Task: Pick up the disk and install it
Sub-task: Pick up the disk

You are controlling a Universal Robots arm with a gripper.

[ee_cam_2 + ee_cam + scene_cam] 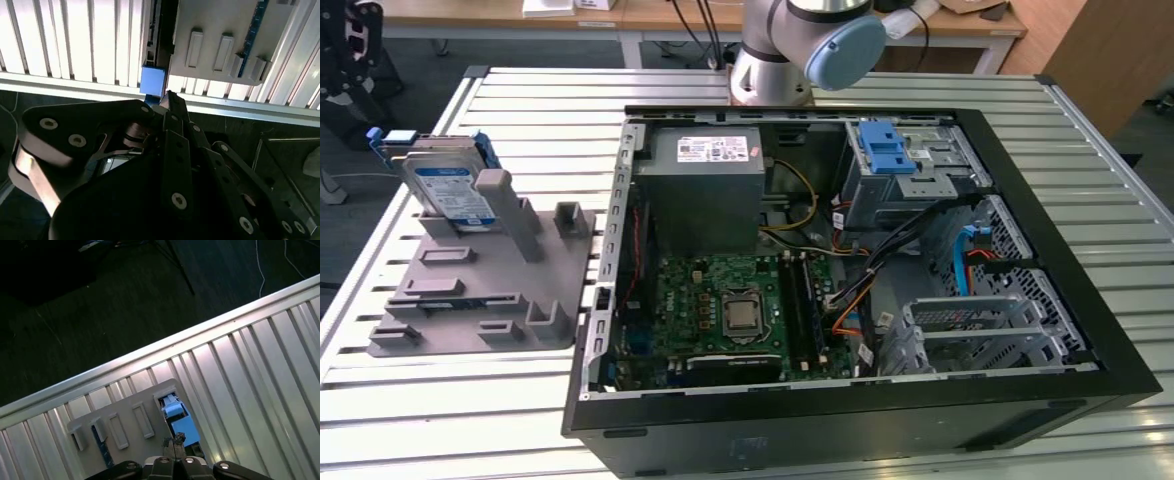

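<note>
Slatted metal counter (520,90): pale ribbed surface carrying everything you work with; dark floor (100,300) beyond its edge in the first wrist view.

Item 1, computer case (1067,250): black tower lying on its side, panel off, interior open to you. Contents: grey power-supply box (707,180) with a white sticker at the far side, green motherboard (720,300) nearer the camera, and a blue ridged latch (887,155) on the metal drive cage toward the exterior view's right.

Item 2, grey fixture (467,300): moulded block with upright posts and slots, on the counter just beside the case, toward the exterior view's left.

Item 3, the disk (450,190): silver-grey, blue-and-white label, blue side rails. It stands upright in the far end of the fixture, outside the case and not yet installed. You see it edge-on in the first wrist view (173,409) and its blue rail end in the second wrist view (152,80).

Item 4, arm (787,50): grey and blue joints rising at the far edge of the counter, behind the case.

Item 5, pincer (173,441): black, fingers drawn together with nothing between them, also in the second wrist view (167,96). In both wrist views its tips point toward the disk's blue rail; you cannot tell how far apart the two are.
</note>
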